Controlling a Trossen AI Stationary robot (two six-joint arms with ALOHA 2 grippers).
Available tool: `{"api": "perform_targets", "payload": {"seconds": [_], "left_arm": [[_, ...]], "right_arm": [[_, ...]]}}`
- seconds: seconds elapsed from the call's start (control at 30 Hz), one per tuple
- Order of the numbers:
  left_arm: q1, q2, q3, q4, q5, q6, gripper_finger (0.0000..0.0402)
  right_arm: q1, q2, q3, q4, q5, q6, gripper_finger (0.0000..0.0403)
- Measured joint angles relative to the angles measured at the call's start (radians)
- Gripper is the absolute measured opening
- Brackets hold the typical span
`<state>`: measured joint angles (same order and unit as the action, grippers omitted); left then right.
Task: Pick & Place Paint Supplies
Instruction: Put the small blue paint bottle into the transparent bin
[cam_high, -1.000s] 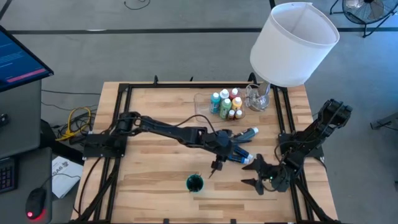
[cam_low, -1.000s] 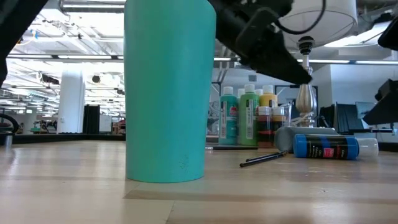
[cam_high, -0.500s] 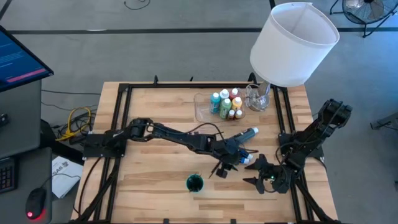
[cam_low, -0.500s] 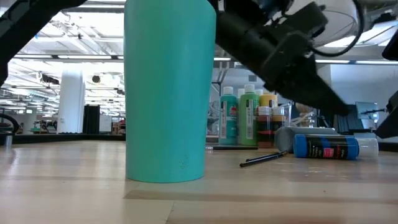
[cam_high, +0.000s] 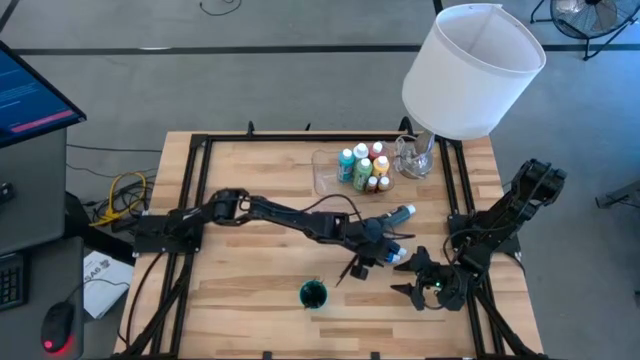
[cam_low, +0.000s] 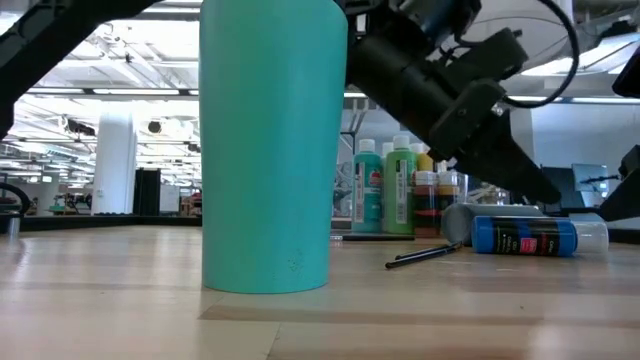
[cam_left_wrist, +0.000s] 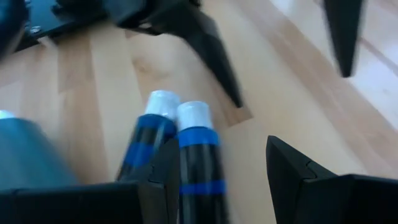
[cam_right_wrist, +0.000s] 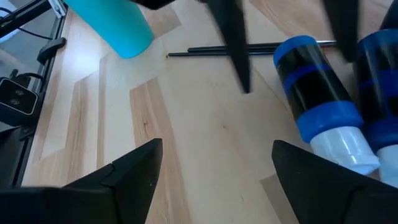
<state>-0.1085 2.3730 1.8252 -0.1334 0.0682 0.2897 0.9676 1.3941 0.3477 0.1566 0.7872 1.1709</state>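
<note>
A: How many blue bottles lie loose on the table?
B: Two blue paint bottles (cam_right_wrist: 314, 102), side by side.
A: Other items?
B: One teal cup (cam_high: 313, 294), two thin brushes (cam_low: 424, 256), one white lampshade (cam_high: 472, 70).

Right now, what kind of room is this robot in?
Probably a big robotics lab or workshop. Two robot arms are fixed to a wooden table, a computer screen sits beside it, and the low view shows a large open hall with bright ceiling lights.
</note>
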Motion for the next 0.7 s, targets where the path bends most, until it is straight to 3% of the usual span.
{"api": "perform_targets", "payload": {"seconds": [0.7], "left_arm": [[0.005, 0.027, -0.004, -0.024, 0.015, -0.036, 0.0131]], "right_arm": [[0.000, 0.000, 0.000, 0.001, 0.000, 0.000, 0.0297]]}}
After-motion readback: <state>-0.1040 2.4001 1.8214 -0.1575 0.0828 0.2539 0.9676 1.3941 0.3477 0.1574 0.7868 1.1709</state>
